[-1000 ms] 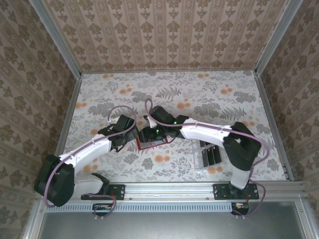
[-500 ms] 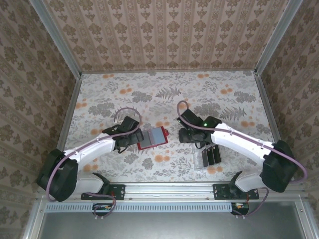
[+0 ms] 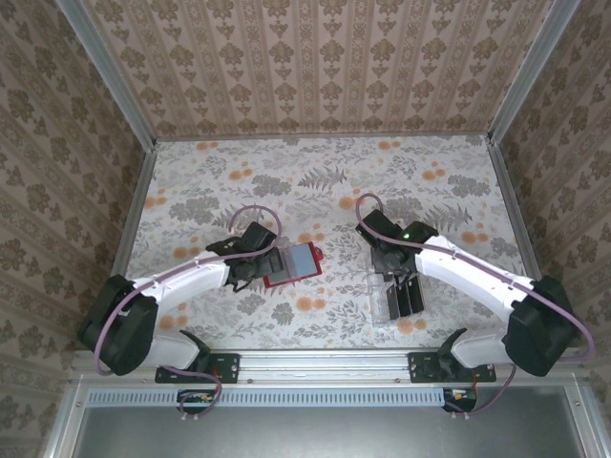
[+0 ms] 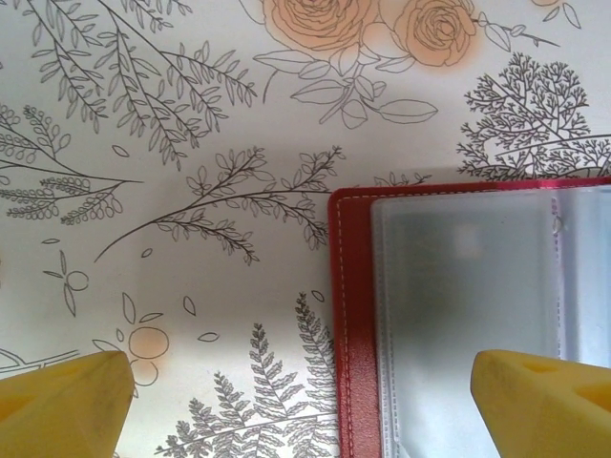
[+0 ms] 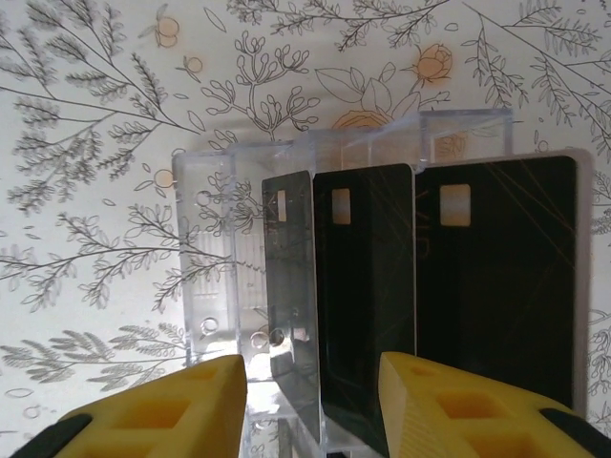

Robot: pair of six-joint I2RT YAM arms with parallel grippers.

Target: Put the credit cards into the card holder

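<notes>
Three black credit cards [image 5: 368,296] stood in a clear slotted tray [image 5: 205,258] on the right of the tabletop [image 3: 315,172]; the red card holder [image 4: 349,324] lay open left of centre, well apart; the right claw [image 5: 310,410] hung half-spread astride the cards' near ends, gripping nothing; the left claw [image 4: 305,405] gaped wide over the holder's edge.

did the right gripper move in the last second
Yes. The right gripper swung right, away from the card holder, and is now over the clear tray.
</notes>
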